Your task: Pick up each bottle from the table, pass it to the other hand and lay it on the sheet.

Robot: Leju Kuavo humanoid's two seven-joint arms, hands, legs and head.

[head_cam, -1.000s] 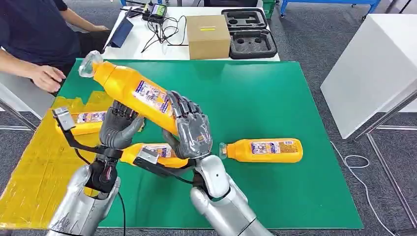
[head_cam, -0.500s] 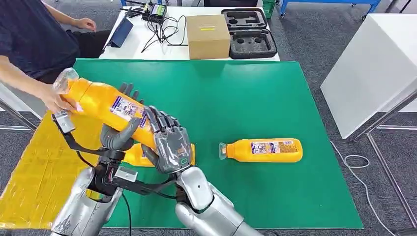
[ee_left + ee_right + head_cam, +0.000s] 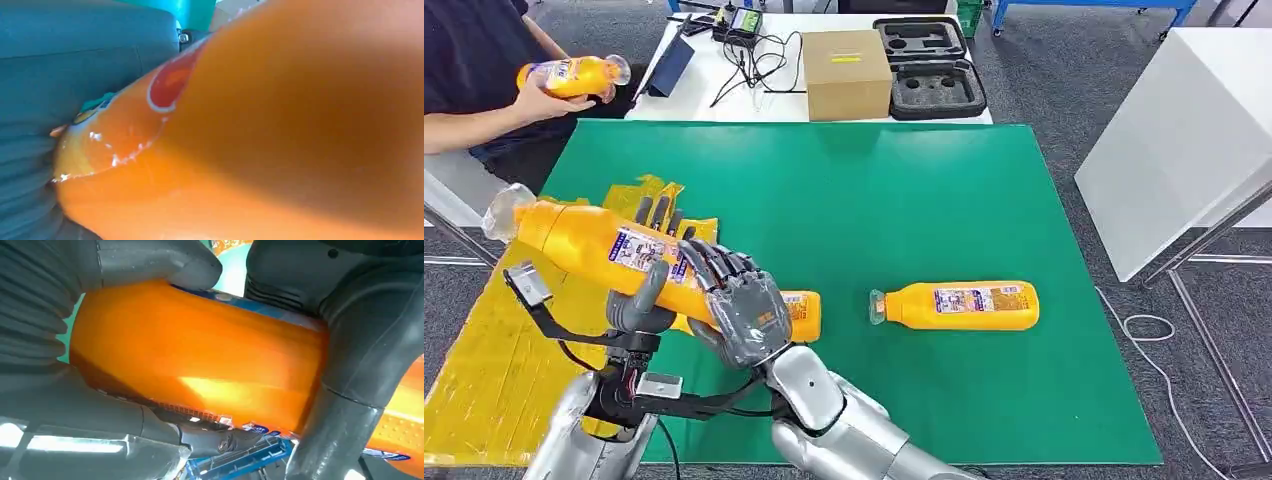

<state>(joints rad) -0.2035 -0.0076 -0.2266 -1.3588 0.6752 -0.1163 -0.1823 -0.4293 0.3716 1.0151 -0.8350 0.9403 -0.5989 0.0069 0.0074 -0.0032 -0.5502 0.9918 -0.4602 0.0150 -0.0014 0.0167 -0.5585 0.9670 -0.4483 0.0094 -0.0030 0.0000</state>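
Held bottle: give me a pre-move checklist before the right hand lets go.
1. Left hand wraps the held bottle: not yet, fingers are still nearly straight behind it.
2. Right hand on the bottle: ok, both hands hold it.
3. Bottle over the yellow sheet: ok.
4. Left grip firm enough alone: cannot tell.
5. Person's hand away from the sheet: ok, it holds another bottle off the table.

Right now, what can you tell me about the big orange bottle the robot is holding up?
The held bottle is orange plastic with a clear cap end and a blue-and-white label. It is tilted, cap end pointing up and away to the robot's left, above the yellow sheet. Both hands touch it: the left hand holds its middle, and the right hand grips its base end.
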